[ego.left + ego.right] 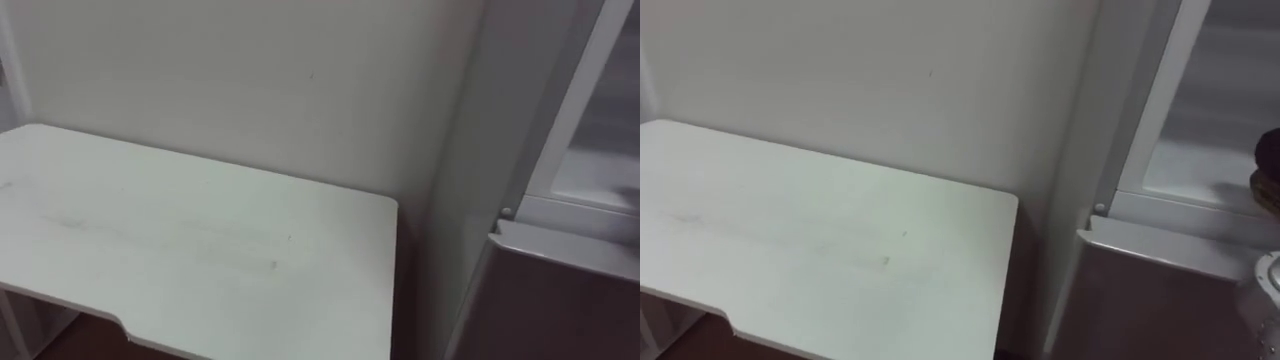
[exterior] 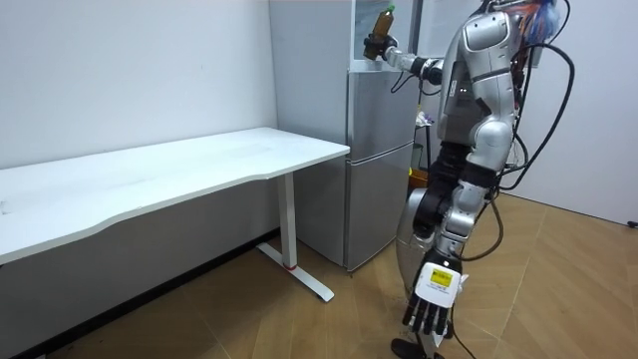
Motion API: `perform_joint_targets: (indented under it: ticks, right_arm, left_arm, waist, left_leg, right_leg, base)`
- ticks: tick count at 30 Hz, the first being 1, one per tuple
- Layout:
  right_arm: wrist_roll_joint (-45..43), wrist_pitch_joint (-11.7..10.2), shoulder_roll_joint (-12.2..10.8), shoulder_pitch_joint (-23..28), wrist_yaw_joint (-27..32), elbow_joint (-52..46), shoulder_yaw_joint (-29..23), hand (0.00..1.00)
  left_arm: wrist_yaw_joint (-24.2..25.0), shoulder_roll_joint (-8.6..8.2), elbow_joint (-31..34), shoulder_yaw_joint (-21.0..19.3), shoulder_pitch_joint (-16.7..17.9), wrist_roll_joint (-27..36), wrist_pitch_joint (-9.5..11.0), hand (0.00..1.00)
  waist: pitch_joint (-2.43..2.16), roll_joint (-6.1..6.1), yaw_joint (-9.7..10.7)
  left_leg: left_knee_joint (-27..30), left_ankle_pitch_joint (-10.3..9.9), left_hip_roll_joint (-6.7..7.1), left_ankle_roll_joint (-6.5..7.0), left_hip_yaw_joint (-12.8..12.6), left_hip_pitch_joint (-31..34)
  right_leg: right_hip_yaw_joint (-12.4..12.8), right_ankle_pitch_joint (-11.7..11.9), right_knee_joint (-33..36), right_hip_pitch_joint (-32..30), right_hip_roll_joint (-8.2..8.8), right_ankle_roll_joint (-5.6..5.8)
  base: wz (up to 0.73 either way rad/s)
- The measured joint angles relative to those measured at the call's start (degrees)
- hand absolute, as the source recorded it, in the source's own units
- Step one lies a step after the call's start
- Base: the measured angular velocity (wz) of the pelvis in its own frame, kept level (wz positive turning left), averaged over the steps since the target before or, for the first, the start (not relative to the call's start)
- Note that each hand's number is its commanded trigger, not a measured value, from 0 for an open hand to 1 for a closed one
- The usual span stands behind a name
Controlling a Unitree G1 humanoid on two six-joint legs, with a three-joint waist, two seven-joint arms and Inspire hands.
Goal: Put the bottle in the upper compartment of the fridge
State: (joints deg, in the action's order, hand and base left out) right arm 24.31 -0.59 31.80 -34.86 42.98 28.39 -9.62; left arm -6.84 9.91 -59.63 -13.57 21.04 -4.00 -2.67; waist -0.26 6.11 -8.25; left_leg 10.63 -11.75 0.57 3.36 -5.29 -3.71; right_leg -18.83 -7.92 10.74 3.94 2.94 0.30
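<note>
Both eye views: long white tabletop [image 1: 180, 240] left; tall grey fridge [image 1: 1160, 300] right, upper compartment [image 1: 1210, 120] open.
Room view: right hand [image 2: 375, 46] clasps upright brown bottle [image 2: 385, 20] at that opening; left hand [image 2: 431, 299] hangs, fingers slack.

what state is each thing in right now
bottle: upright, held up at the upper fridge
upper fridge: open
lower fridge door: shut
right hand: shut on the bottle
left hand: open, hanging low beside the leg
</note>
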Motion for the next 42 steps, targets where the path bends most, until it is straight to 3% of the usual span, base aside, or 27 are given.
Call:
perform_joint_targets:
  ticks: [6, 14, 20, 27, 28, 30, 31, 32, 33, 36, 42]
  right_arm:
    - [-0.06, 0.03, 0.04, -0.52, -2.10, 1.18, 1.76, 1.00]
    - [-2.19, 0.29, 1.54, -1.18, -4.47, 4.53, 5.89, 1.00]
    - [-2.58, 0.50, 1.75, -1.24, -5.70, 4.73, 6.21, 1.00]
    - [-2.61, -0.02, 2.41, -1.30, -6.04, 5.13, 6.42, 1.00]
    - [-2.52, -0.74, 2.66, -1.30, -6.40, 5.86, 6.71, 0.98]
    - [-2.46, -1.48, 3.02, -1.41, -6.59, 7.11, 7.26, 0.42]
    - [-2.46, -1.54, 3.03, -2.05, -6.61, 8.05, 7.53, 0.42]
    - [-2.46, -1.58, 3.04, -2.47, -6.62, 8.61, 7.88, 0.04]
    - [-2.46, -1.89, 3.06, -3.10, -6.64, 9.65, 8.37, 0.00]
    - [-1.84, -3.13, 3.07, -3.39, -6.95, 10.79, 9.10, 0.00]
    - [-2.13, -3.69, 3.20, -3.37, -7.06, 10.61, 11.93, 0.00]
  left_arm:
    - [-0.01, 0.03, 0.06, -0.24, 0.08, -0.02, -1.13, 0.00]
    - [-0.28, 0.25, 0.05, -0.80, 0.39, -0.03, -2.33, 0.00]
    - [-1.45, 0.32, 0.69, -1.07, 1.44, 0.01, -2.42, 0.00]
    - [-1.57, 0.24, 0.13, -2.11, 1.74, 0.00, -2.29, 0.00]
    - [-1.54, 0.21, -0.15, -2.06, 1.87, 0.03, -2.30, 0.00]
    - [-1.50, 0.21, -0.19, -2.03, 2.40, 0.04, -2.20, 0.00]
    - [-1.46, 0.19, -0.18, -2.03, 2.96, 0.04, -2.16, 0.00]
    - [-1.42, 0.18, -0.16, -2.03, 3.24, 0.04, -2.17, 0.00]
    - [-1.42, 0.17, -0.16, -2.03, 3.67, 0.04, -2.28, 0.00]
    - [-1.45, 0.23, -0.16, -2.01, 3.99, 0.05, -2.35, 0.00]
    - [-1.45, 0.94, -0.07, -1.95, 3.58, 0.12, -2.33, 0.00]
  waist:
    - [0.00, 0.34, -0.40]
    - [0.03, 1.22, -2.47]
    - [0.15, 1.01, -3.62]
    - [0.28, -0.29, -5.37]
    - [0.57, -0.72, -5.81]
    - [0.56, -0.92, -6.37]
    - [0.57, -0.93, -6.37]
    - [0.58, -0.96, -6.36]
    - [0.59, -0.97, -6.36]
    - [0.76, -1.27, -6.31]
    - [0.66, -1.10, -6.15]
  left_leg:
    - [0.24, 0.01, 0.08, -0.01, 1.01, 0.02]
    - [0.32, 0.12, 0.12, -0.18, 2.13, 0.03]
    - [1.16, 0.12, 0.20, -0.19, 3.44, 0.89]
    - [1.24, 0.26, 0.17, -0.42, 3.56, 0.69]
    - [1.09, 0.28, 0.14, -0.45, 3.42, 0.02]
    - [1.06, 0.28, 0.17, -0.46, 3.41, -0.34]
    - [1.07, 0.31, 0.17, -0.52, 3.46, -0.35]
    - [1.07, 0.32, 0.16, -0.55, 3.46, -0.35]
    - [1.10, 0.36, 0.16, -0.63, 3.48, -0.36]
    - [1.11, 0.48, 0.16, -0.84, 3.74, -0.64]
    - [1.25, 0.89, 0.11, -1.35, 3.91, 0.21]
  right_leg:
    - [-0.39, -0.09, -0.09, 0.55, 0.02, 0.12]
    - [-1.89, -0.14, -0.13, 0.93, 0.08, 0.18]
    - [-4.92, -0.14, -0.12, 1.08, 0.55, 0.18]
    - [-5.39, -0.15, -0.06, 1.31, 0.75, 0.18]
    - [-4.98, -0.15, -0.08, 1.88, 0.69, 0.17]
    - [-4.90, -0.36, -0.05, 2.32, 0.72, -0.16]
    - [-4.92, -0.41, -0.06, 2.36, 0.72, -0.24]
    - [-4.91, -0.46, -0.08, 2.36, 0.71, -0.31]
    - [-4.91, -0.56, -0.08, 2.39, 0.71, -0.49]
    - [-4.94, -0.72, -0.14, 2.77, 0.65, -0.76]
    - [-5.09, -1.47, -0.22, 1.49, 0.65, -1.36]
  base:
    - [0.09]
    - [0.06]
    - [0.13]
    - [-0.01]
    - [-0.04]
    - [0.00]
    - [0.00]
    - [0.00]
    - [0.00]
    - [0.04]
    - [0.00]
